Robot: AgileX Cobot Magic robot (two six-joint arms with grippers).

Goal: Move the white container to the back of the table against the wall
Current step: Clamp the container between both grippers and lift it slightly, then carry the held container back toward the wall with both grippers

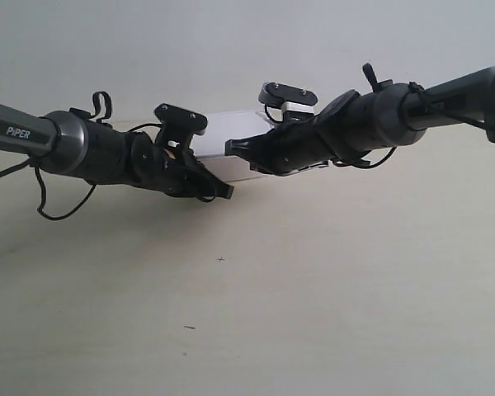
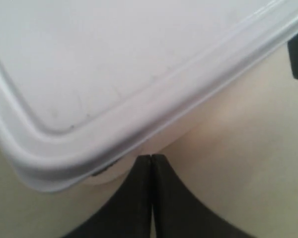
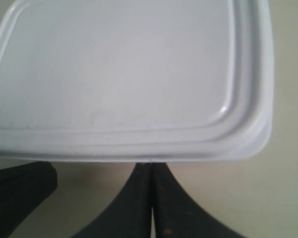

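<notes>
Over the table [image 1: 330, 305], arms reach inward; left tool [image 2: 151, 157], right tool [image 3: 152, 166] (both closed) abut white container [image 1: 231, 125].

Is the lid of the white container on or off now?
On. In both wrist views the lid sits flat on the white container, its rim wrapping the edge.
</notes>
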